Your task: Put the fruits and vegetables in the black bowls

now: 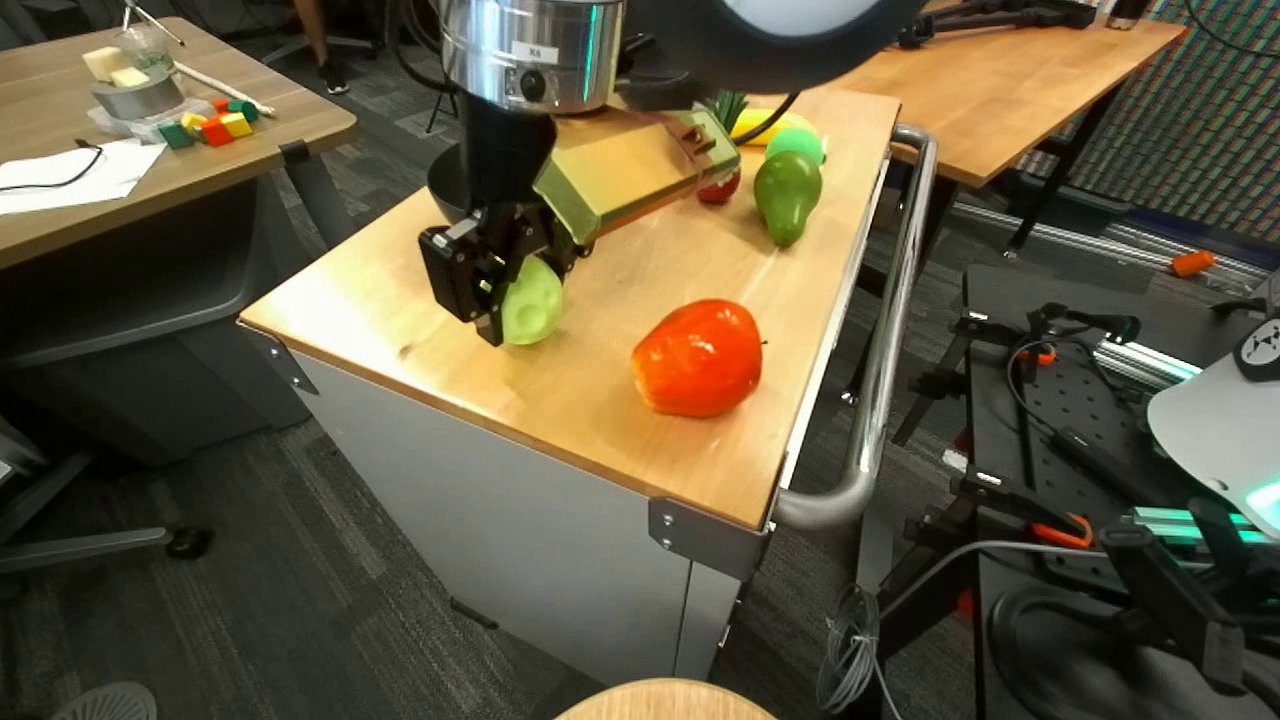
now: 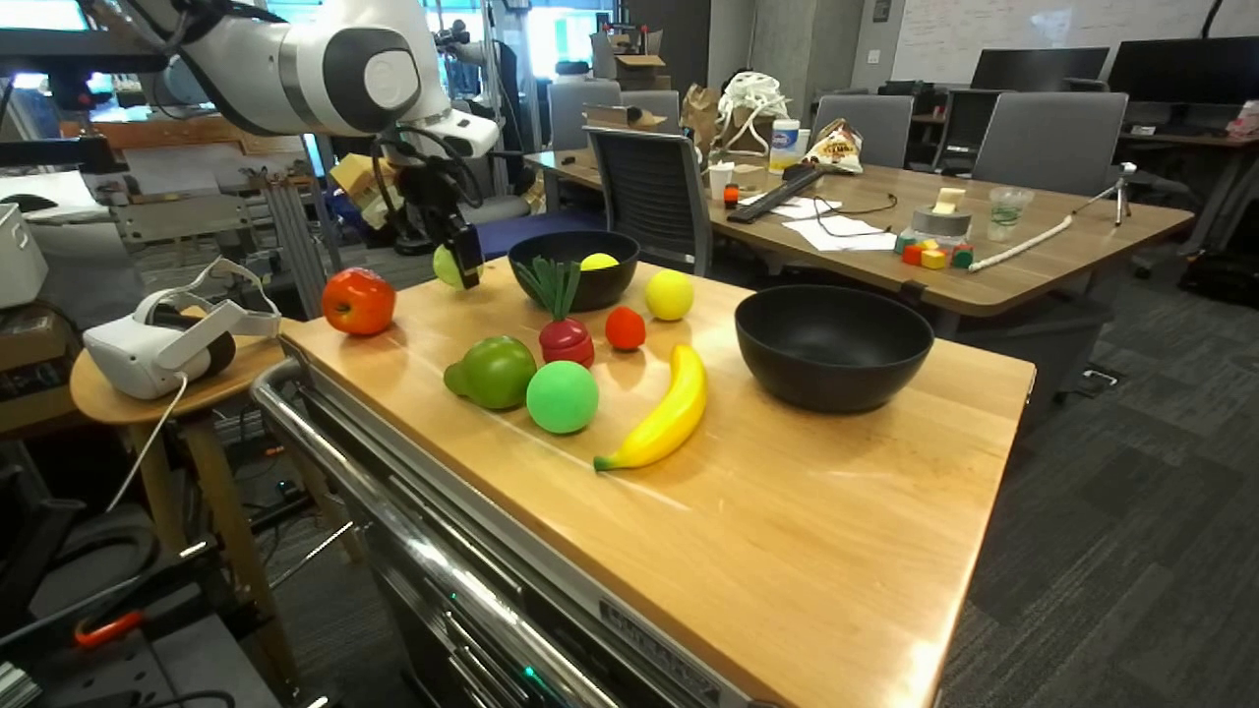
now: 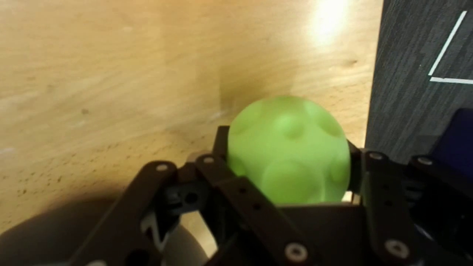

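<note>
My gripper (image 3: 288,153) is closing on a light green dimpled ball (image 3: 292,147), with a finger on each side of it. The ball (image 1: 532,303) is at or just above the tabletop; I cannot tell which. A black bowl (image 2: 622,287) behind the gripper holds a yellow thing (image 2: 599,262). A second black bowl (image 2: 836,364) looks empty. A red apple (image 1: 700,358), a green pear-shaped fruit (image 2: 497,374), a banana (image 2: 664,418) and a red root vegetable with green leaves (image 2: 567,342) lie on the table.
A green ball (image 2: 563,396), a small orange-red ball (image 2: 626,328) and a yellow ball (image 2: 669,295) also lie on the wooden tabletop (image 2: 787,521). A metal handle bar (image 1: 895,330) runs along one side. A headset (image 2: 167,334) rests on a stool.
</note>
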`<control>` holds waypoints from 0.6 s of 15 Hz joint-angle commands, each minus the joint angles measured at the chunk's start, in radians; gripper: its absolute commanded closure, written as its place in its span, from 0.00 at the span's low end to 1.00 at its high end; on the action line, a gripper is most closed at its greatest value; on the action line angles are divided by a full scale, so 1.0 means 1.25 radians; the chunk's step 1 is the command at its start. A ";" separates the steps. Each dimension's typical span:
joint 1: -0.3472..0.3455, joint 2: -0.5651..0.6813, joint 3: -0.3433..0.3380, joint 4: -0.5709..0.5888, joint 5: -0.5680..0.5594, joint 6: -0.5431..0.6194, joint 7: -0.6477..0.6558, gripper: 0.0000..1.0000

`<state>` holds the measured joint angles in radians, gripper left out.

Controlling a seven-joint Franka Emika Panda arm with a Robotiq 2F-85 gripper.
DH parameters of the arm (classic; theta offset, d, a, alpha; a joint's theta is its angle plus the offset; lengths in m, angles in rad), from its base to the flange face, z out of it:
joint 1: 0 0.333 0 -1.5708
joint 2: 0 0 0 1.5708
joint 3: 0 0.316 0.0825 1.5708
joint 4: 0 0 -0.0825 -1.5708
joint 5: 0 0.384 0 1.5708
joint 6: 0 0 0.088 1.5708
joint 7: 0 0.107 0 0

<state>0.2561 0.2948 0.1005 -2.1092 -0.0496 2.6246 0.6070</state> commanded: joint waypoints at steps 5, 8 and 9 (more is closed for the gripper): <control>-0.049 -0.166 -0.051 0.063 -0.105 -0.115 -0.088 0.70; -0.095 -0.127 -0.051 0.079 -0.036 -0.154 -0.148 0.71; -0.105 -0.108 -0.049 0.077 -0.008 -0.156 -0.167 0.73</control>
<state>0.1602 0.0954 0.0323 -2.0382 -0.1373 2.4486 0.4700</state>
